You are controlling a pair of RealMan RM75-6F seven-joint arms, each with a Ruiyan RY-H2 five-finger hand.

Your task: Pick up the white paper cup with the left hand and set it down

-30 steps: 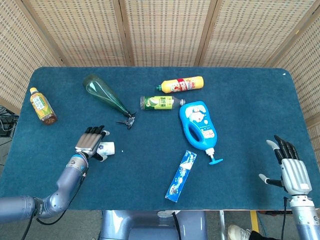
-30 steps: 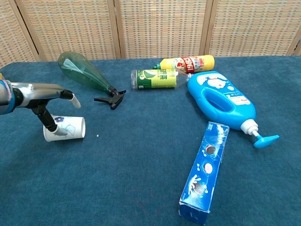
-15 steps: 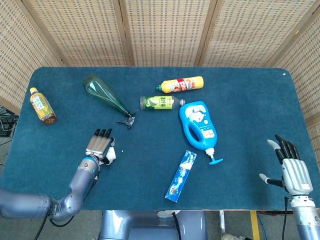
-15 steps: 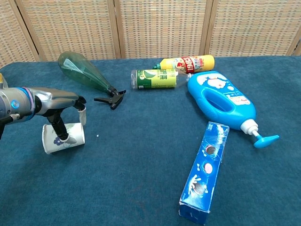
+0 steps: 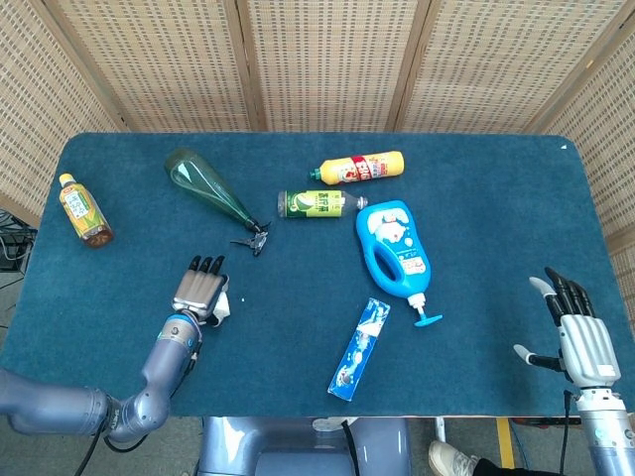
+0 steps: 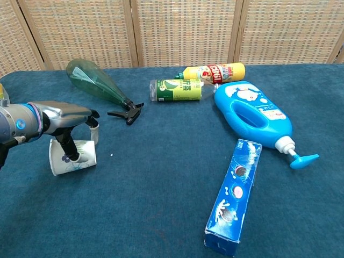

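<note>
Cup position: white paper cup (image 6: 72, 156) lies tipped on its side at the near left of the worktop (image 5: 476, 169), directly under your left hand (image 6: 67, 115); from the head view only a sliver of it (image 5: 222, 303) shows past the fingers.
Cup axis: runs roughly left-right in the chest view, mouth towards the left, base towards the right.
Left hand: arched over the cup from above, thumb down against the near wall and fingers draped past the far side; it looks like contact, but you cannot tell yet that the grip is firm.
Right hand: right hand (image 5: 578, 332) sits spread and holding nothing at the far right edge, well apart.
Nearer hand: the left, plainly.
Next move: probably close across the cup's short width, not along its length.
</note>
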